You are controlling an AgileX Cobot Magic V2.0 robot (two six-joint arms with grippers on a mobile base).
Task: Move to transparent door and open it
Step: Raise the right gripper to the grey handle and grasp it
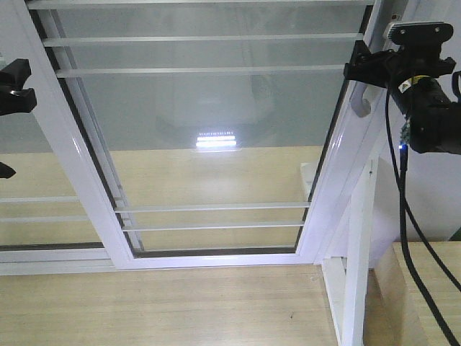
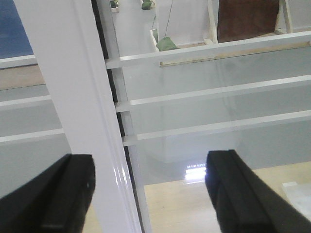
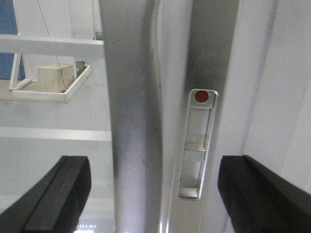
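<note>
Both fingers (image 3: 60, 196) of the right gripper (image 3: 153, 194) flank the transparent door's (image 1: 209, 122) handle (image 3: 131, 121).

Pale wood-grain floor (image 1: 180, 310) across lower view. Bottom rail of transparent door (image 1: 216, 180) resting along it. White post (image 1: 358, 259) standing on it at right, just beside raised pale wooden platform (image 1: 425, 281). Same flooring seen through glass.

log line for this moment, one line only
stage: at door | right gripper: open, lined up on handle | left gripper: open, facing white frame | handle: not yet gripped
</note>
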